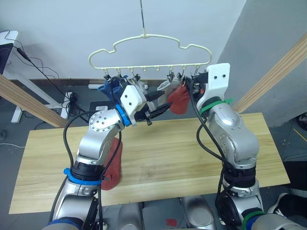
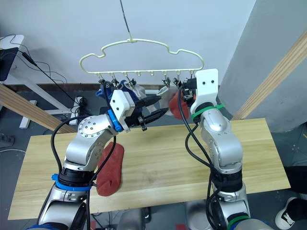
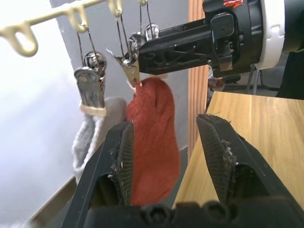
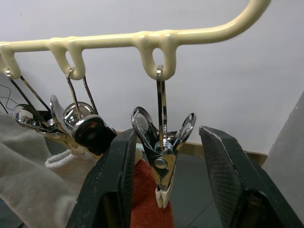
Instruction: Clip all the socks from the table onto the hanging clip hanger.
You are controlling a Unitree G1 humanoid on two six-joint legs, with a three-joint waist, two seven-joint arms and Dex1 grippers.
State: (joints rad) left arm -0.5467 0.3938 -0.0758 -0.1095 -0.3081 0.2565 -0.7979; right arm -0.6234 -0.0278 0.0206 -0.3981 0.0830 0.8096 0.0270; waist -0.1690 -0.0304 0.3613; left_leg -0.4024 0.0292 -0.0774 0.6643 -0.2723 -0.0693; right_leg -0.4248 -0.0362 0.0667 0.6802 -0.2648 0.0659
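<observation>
The pale-yellow clip hanger (image 1: pixel 149 51) hangs above the far edge of the tabletop (image 1: pixel 158 158), with blue socks (image 1: pixel 108 86) clipped at its left end, a light grey sock (image 3: pixel 90 137) clipped nearer the right end and a rust-red sock (image 1: pixel 180 99) clipped just beside the grey one. The right gripper (image 4: pixel 164 183) is released, its 2 fingers spread on either side of the empty metal clip (image 4: pixel 162 161) next to the one that bites the red sock's top edge, while the left gripper (image 3: pixel 164 156) is also released and empty, its fingers open around the hanging red sock without pressing it. 1 more rust-red sock (image 2: pixel 110 168) lies flat on the tabletop near its front edge, partly behind the left arm.
</observation>
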